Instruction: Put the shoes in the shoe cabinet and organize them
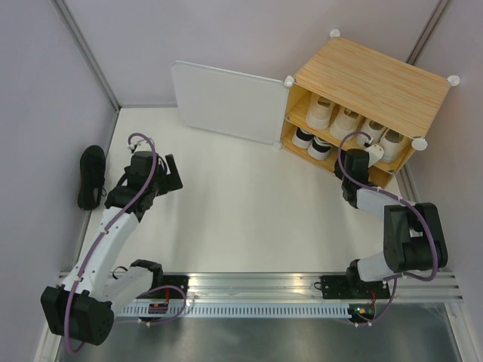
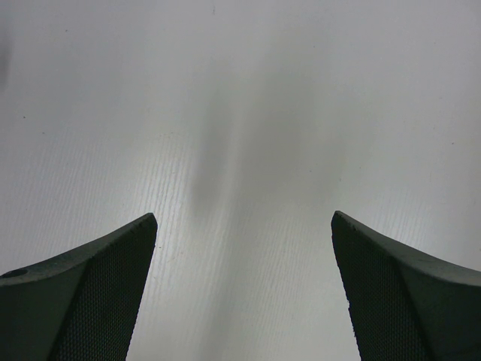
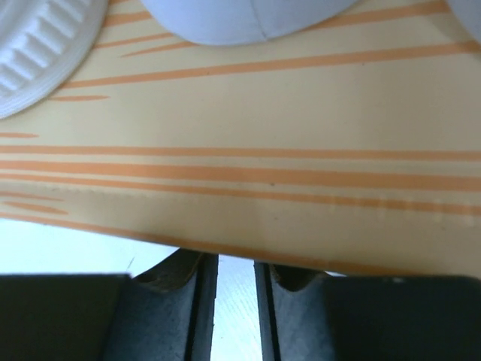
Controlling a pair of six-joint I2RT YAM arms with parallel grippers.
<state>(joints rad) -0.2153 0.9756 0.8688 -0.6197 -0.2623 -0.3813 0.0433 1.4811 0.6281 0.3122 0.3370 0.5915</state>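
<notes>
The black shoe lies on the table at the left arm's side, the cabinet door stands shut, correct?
Not quite. The black shoe does lie at the left arm's side, but the cabinet door stands open, swung away from the shoe cabinet, as the top external view shows.

right pincer [image 1: 375,153]: tips hidden overhead | lower-shelf shoes [image 1: 312,143]: partly hidden under shelf

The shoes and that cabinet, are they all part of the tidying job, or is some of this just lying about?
Part of the job:
- shoe cabinet, door open
- shoes on its shelves
- black shoe out on the table's left edge

Just there:
- table
- nothing else loose in view
</notes>
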